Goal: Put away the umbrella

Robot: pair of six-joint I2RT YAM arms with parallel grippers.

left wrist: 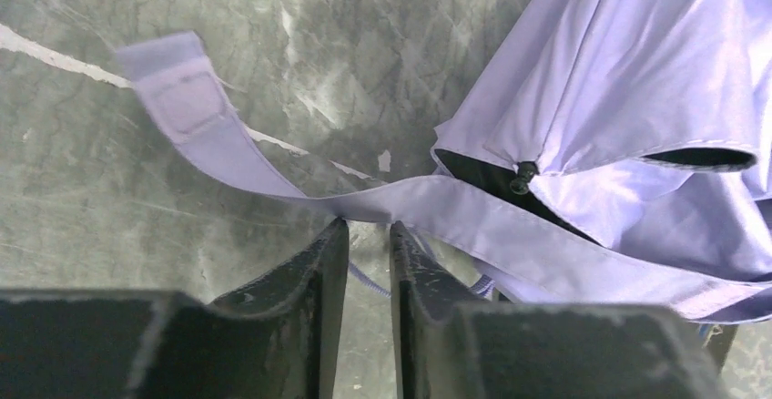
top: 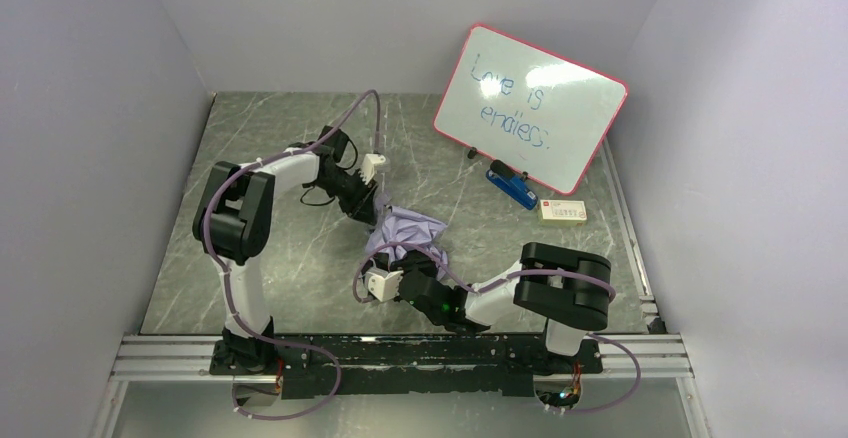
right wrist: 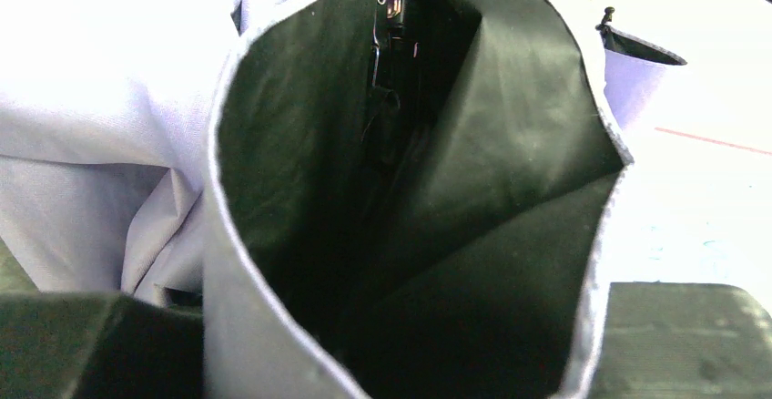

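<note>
The umbrella [top: 410, 230] lies collapsed in a crumpled lavender heap at the middle of the table. My left gripper [top: 372, 206] is at its far left edge. In the left wrist view the umbrella's closing strap [left wrist: 182, 98] runs across the tips of my left gripper [left wrist: 369, 226], whose fingers stand a narrow gap apart; bare table and a thin cord show through the gap. My right gripper [top: 400, 266] is at the heap's near end. In the right wrist view a fold of umbrella fabric [right wrist: 109, 98] with a dark lining fills my right gripper [right wrist: 391, 363], which is shut on it.
A red-framed whiteboard [top: 530, 108] leans at the back right, with a blue object [top: 512, 186] at its foot and a small white box [top: 562, 211] beside that. Grey walls close in the table on three sides. A metal rail [top: 400, 353] runs along the front edge.
</note>
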